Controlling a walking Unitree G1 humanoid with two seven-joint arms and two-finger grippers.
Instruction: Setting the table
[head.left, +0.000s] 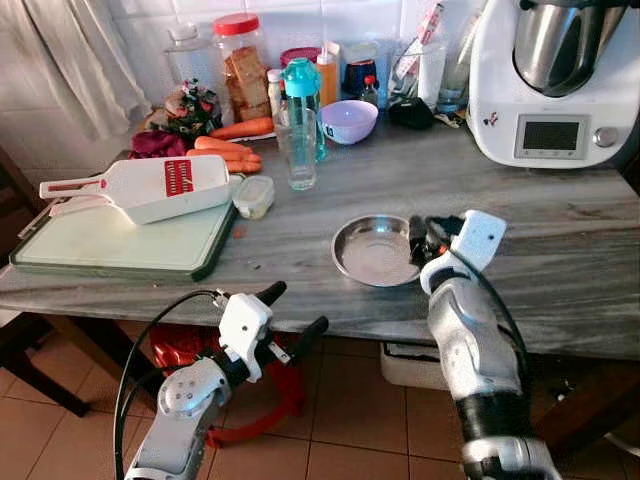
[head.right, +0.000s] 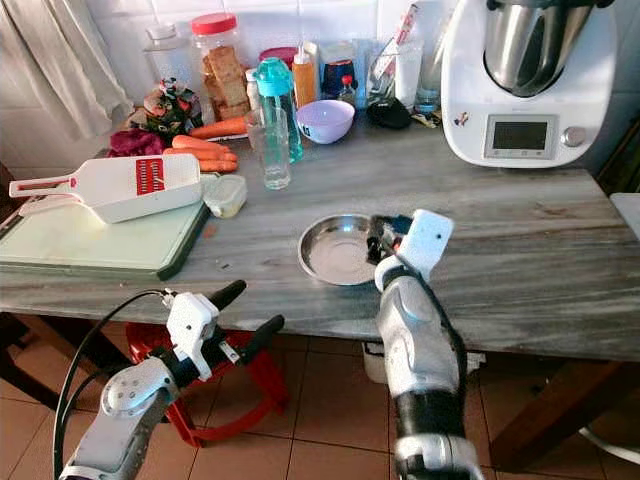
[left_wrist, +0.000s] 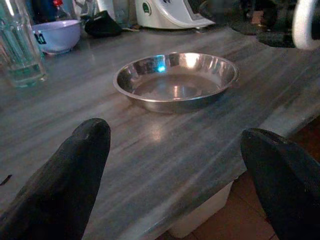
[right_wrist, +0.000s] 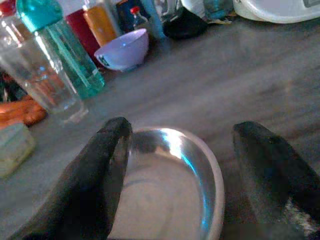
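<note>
Wide-spread right end effector (right_wrist: 175, 165) straddles the steel bowl's (right_wrist: 212, 185) rim, hidden overhead.

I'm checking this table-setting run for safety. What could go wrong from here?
1. The right gripper hangs with open jaws at the rim of the steel dish; closing off-centre might tip it or skid it across the smooth table.
2. The dish lies near the table's front edge, so a push toward the robot could send it to the floor.
3. The left gripper, open just above the edge, could strike the tabletop if lowered.
</note>
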